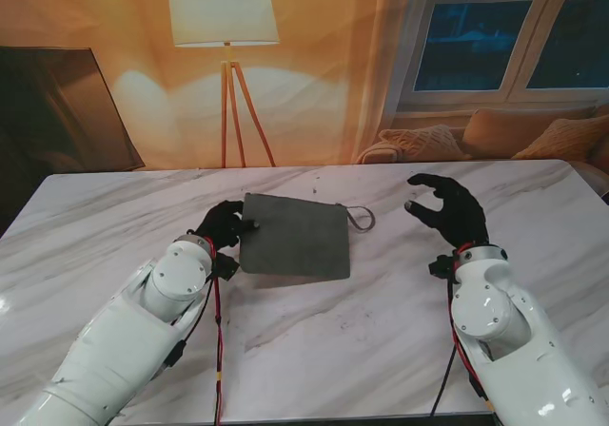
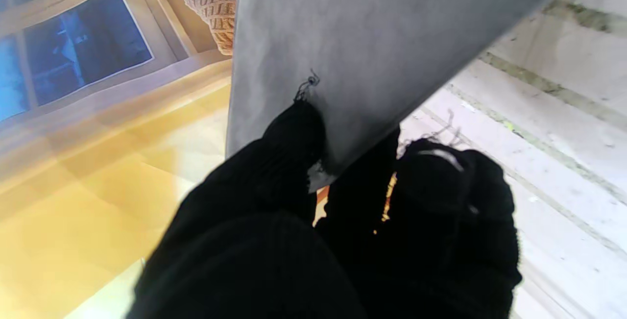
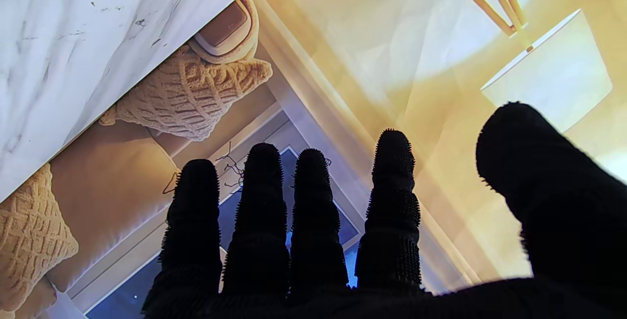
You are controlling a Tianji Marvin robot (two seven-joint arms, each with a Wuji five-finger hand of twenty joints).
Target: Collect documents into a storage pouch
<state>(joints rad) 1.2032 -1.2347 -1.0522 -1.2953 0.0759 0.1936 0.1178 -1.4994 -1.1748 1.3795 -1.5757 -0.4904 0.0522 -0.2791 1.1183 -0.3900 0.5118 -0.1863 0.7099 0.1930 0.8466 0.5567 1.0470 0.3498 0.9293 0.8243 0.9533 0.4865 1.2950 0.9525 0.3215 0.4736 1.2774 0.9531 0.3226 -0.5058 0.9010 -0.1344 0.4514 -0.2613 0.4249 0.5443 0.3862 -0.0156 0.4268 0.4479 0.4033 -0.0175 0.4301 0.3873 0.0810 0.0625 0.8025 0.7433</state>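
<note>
A flat grey storage pouch (image 1: 297, 237) is held near the middle of the marble table (image 1: 381, 331), its left edge lifted off the top. My left hand (image 1: 224, 226) in its black glove is shut on that left edge; the left wrist view shows the thumb (image 2: 289, 142) on one face of the pouch (image 2: 372, 49) and the fingers (image 2: 441, 201) behind it. A thin loop strap (image 1: 362, 219) sticks out at the pouch's far right corner. My right hand (image 1: 449, 209) hovers open to the right of the pouch, its fingers (image 3: 313, 201) spread and holding nothing. No documents are visible.
A floor lamp (image 1: 225, 27) stands behind the table. A sofa with knitted cushions (image 1: 419, 143) sits under the window at the back right. A dark screen (image 1: 57, 112) leans at the back left.
</note>
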